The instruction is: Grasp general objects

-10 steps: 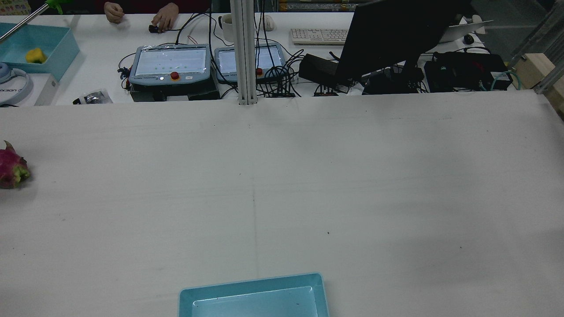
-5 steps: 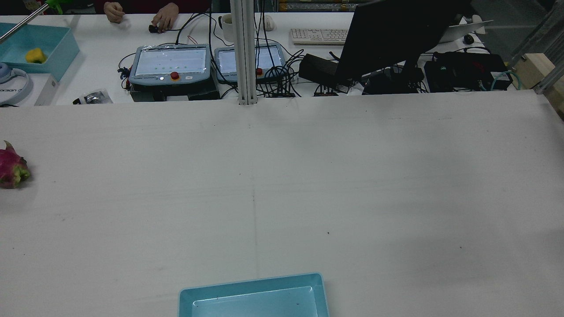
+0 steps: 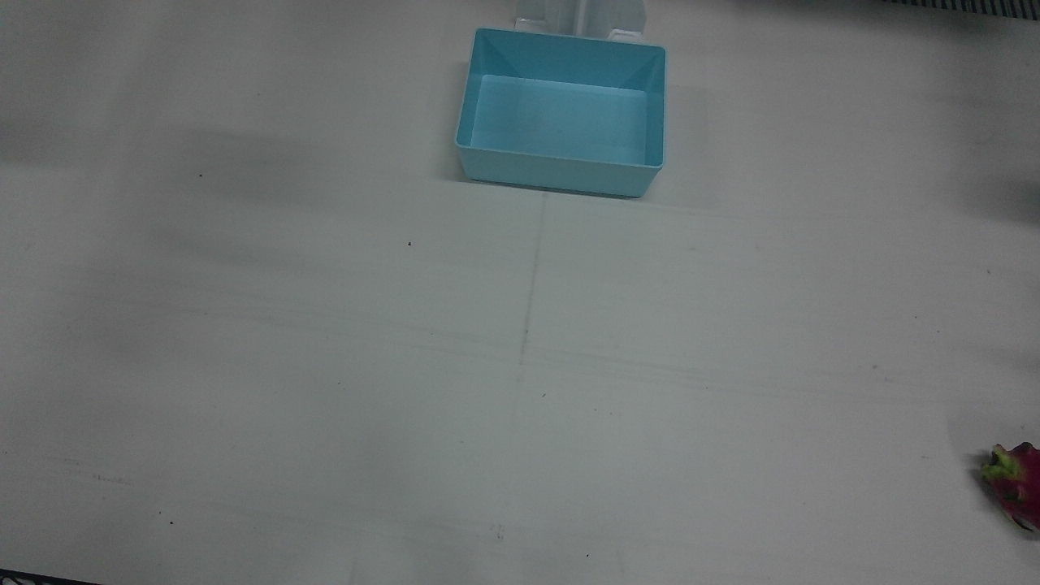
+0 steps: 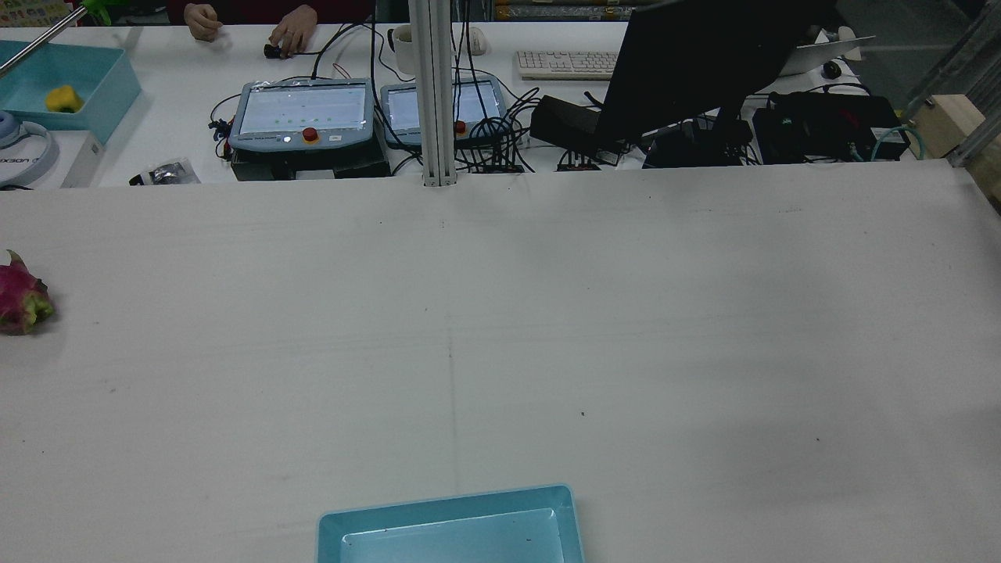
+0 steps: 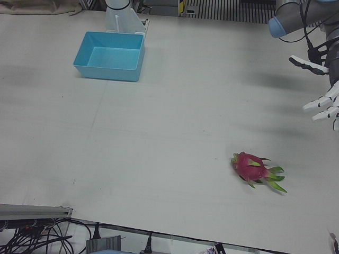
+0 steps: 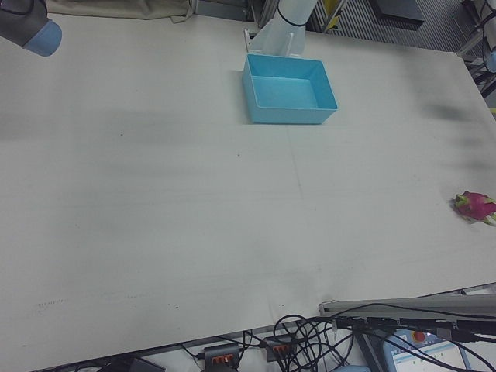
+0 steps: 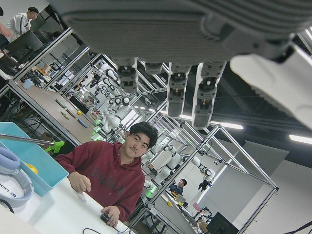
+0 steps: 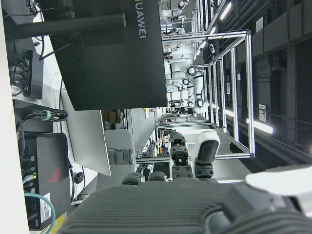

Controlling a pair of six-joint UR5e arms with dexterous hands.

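- Left hand hovers at the table's side edge, fingers spread wide, holding nothing.
- Dragon fruit lies below and inward of it, near the front edge.
- Bare table stretches beyond to the blue bin.
- Right hand: fingers extended, empty.

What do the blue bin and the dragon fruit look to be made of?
Bin: probably moulded plastic, going by its uniform light blue colour, thin smooth walls, rounded corners and soft sheen.
Dragon fruit: magenta skin with green-tipped leafy scales. The pictures cannot settle whether it is a real fruit or a plastic replica; the surface looks matte and shows no bruising.
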